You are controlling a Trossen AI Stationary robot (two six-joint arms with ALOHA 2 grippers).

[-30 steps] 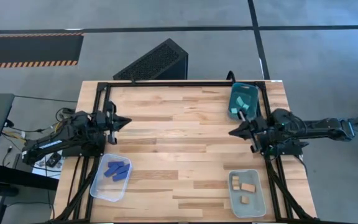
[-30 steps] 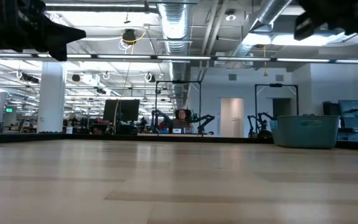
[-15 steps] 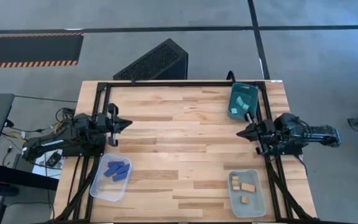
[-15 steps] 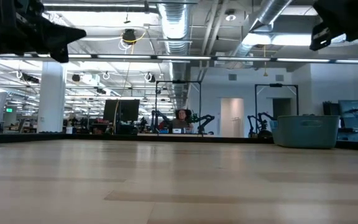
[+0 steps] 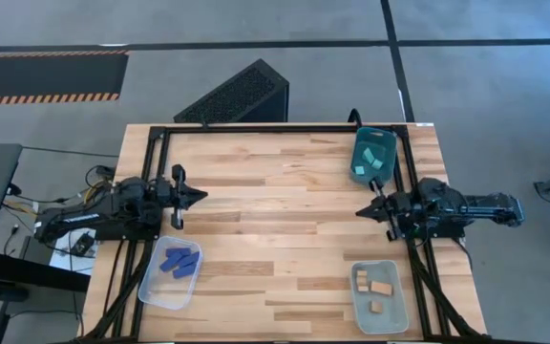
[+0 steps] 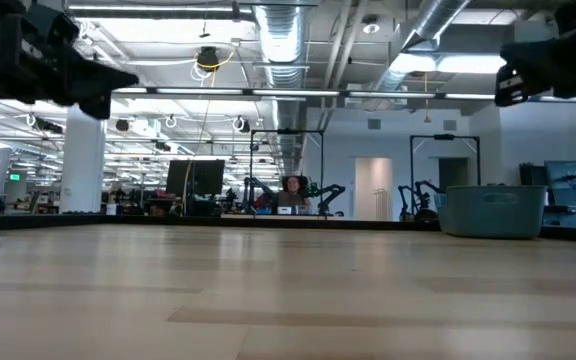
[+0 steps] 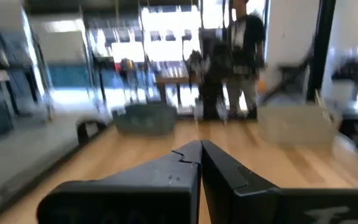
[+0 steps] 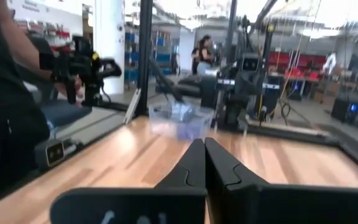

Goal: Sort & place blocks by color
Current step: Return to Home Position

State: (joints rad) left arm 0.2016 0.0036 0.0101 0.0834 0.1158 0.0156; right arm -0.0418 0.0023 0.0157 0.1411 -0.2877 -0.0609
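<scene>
The left gripper (image 5: 199, 194) sits near the wooden table (image 5: 275, 229)'s left edge and the right gripper (image 5: 360, 210) near its right edge. Both have their fingers pressed together. Smooth planks stretch wide between them. The blue blocks (image 5: 179, 263) lie in the clear bin (image 5: 158, 292), the teal blocks (image 5: 371, 161) in the teal bin (image 5: 375, 134), and the tan blocks (image 5: 380, 289) in the gray bin (image 5: 376, 323).

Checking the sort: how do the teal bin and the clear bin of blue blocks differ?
The teal bin is opaque, holds teal blocks, sits near the right claw; the clear bin is see-through, holds blue blocks, sits near the left claw. Each holds one colour only.
</scene>
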